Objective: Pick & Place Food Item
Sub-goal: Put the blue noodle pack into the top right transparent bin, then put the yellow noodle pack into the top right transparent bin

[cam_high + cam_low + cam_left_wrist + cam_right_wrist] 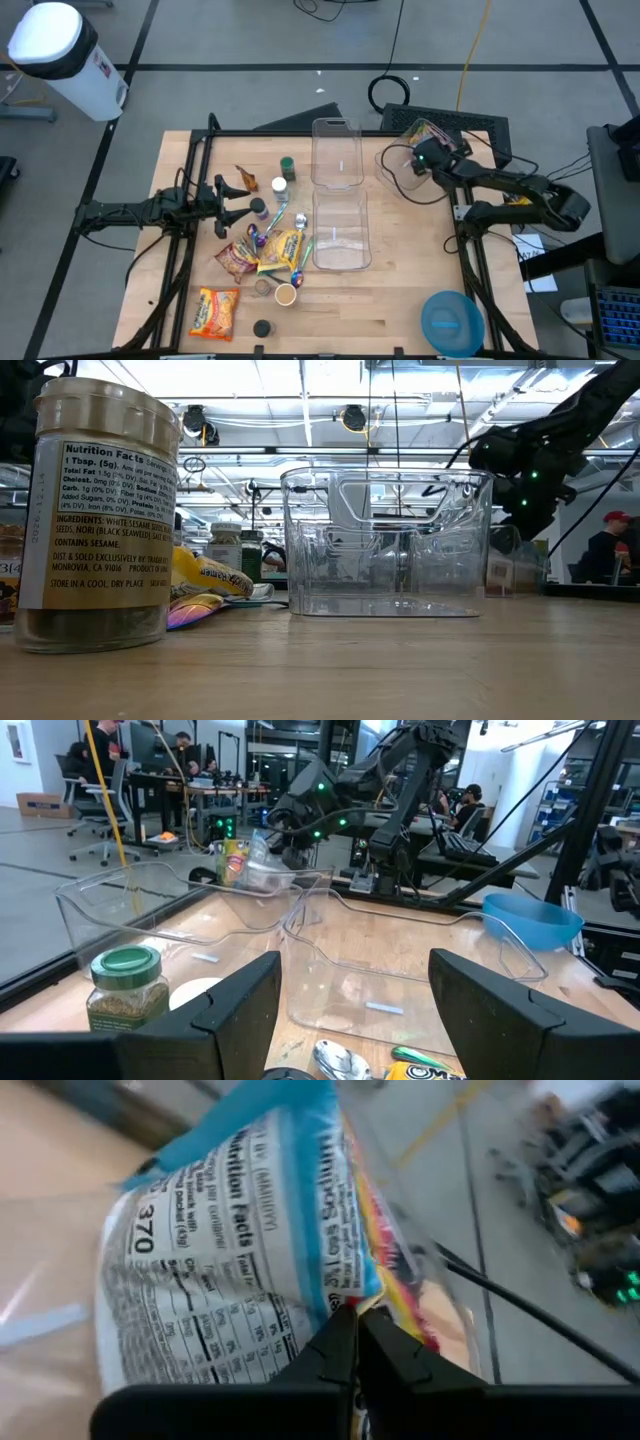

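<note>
1. I'm keeping left gripper (pixel 222 205) idle, jaws open, beside the food pile.
2. I'm gripping snack packet (pixel 240 1250) w/ right gripper (pixel 418 152), jaws clamped, over far-right tabletop (pixel 400 300).
3. Pick done; placing left.

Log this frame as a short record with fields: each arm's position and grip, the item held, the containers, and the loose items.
right gripper: shut on the food packet, raised at the table's far right corner
held item: food packet, nutrition label showing, pinched at its edge
left gripper: open, holding nothing, over the table's left side, facing the clear bins
containers: two clear bins at the table's centre; blue bowl at the near right corner
loose items: snack packets, spice jars, spoon left of the bins
</note>
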`<action>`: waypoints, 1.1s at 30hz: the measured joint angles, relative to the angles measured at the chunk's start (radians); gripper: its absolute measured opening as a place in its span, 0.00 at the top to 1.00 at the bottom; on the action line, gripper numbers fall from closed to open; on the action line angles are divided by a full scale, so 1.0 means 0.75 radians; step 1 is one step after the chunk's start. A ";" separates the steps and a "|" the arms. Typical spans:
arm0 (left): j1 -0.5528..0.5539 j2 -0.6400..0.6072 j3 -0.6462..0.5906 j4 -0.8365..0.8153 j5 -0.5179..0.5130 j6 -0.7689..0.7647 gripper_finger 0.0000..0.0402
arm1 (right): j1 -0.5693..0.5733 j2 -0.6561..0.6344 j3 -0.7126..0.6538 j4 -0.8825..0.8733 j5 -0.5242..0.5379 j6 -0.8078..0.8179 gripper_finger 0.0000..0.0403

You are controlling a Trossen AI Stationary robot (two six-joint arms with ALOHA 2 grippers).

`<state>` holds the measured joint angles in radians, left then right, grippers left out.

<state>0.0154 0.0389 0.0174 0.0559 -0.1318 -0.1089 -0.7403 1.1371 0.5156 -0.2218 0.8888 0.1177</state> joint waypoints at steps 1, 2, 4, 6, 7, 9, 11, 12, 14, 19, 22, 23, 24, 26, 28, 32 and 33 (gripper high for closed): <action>0.000 0.000 0.000 0.000 0.000 0.000 0.35 | 0.000 0.014 0.000 0.023 0.025 0.031 0.99; 0.000 0.000 0.000 0.000 0.000 0.000 0.35 | 0.001 0.024 0.000 0.037 0.039 0.050 0.98; 0.000 0.000 0.000 0.000 0.000 0.000 0.35 | 0.001 0.036 0.000 0.042 0.035 0.059 0.94; 0.000 0.000 0.000 0.000 0.000 0.000 0.35 | 0.001 0.038 0.000 0.041 0.035 0.059 0.88; 0.000 0.000 0.000 0.000 0.000 0.000 0.35 | 0.001 0.038 0.000 0.042 0.035 0.057 0.85; 0.000 0.000 0.000 0.000 0.000 0.000 0.35 | 0.001 0.038 0.000 0.042 0.036 0.042 0.77; 0.000 0.000 0.000 0.000 0.000 0.000 0.35 | 0.001 0.033 0.000 0.042 0.035 0.037 0.69; 0.000 0.000 0.000 0.000 0.000 0.000 0.35 | 0.001 0.025 0.000 0.042 0.034 0.028 0.65; 0.000 0.000 0.000 0.000 0.000 0.000 0.35 | 0.001 0.002 0.000 0.058 0.035 -0.031 0.56; 0.000 0.000 0.000 0.000 0.000 0.000 0.35 | 0.003 -0.111 0.000 0.113 0.033 -0.167 0.39; 0.000 0.000 0.000 0.000 0.000 0.000 0.35 | 0.003 -0.200 0.000 0.133 0.032 -0.173 0.31; 0.000 0.000 0.000 0.000 0.000 0.000 0.35 | 0.003 -0.232 0.000 0.133 0.032 -0.173 0.30; 0.000 0.000 0.000 0.000 0.000 0.000 0.35 | 0.003 -0.261 0.000 0.133 0.032 -0.173 0.28; 0.000 0.000 0.000 0.000 0.000 0.000 0.35 | 0.003 -0.323 0.000 0.126 0.018 -0.157 0.27; 0.000 0.000 0.000 0.000 0.000 0.000 0.35 | 0.003 -0.384 0.001 0.103 -0.121 -0.093 0.26; 0.000 0.000 0.000 0.000 0.000 0.000 0.35 | 0.004 -0.452 0.001 0.081 -0.609 0.009 0.28; 0.000 0.000 0.000 0.000 0.000 0.000 0.35 | 0.004 -0.456 0.001 0.081 -0.733 0.024 0.29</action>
<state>0.0154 0.0389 0.0174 0.0558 -0.1318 -0.1089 -0.7372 0.7954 0.5159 -0.1612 0.3389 0.1357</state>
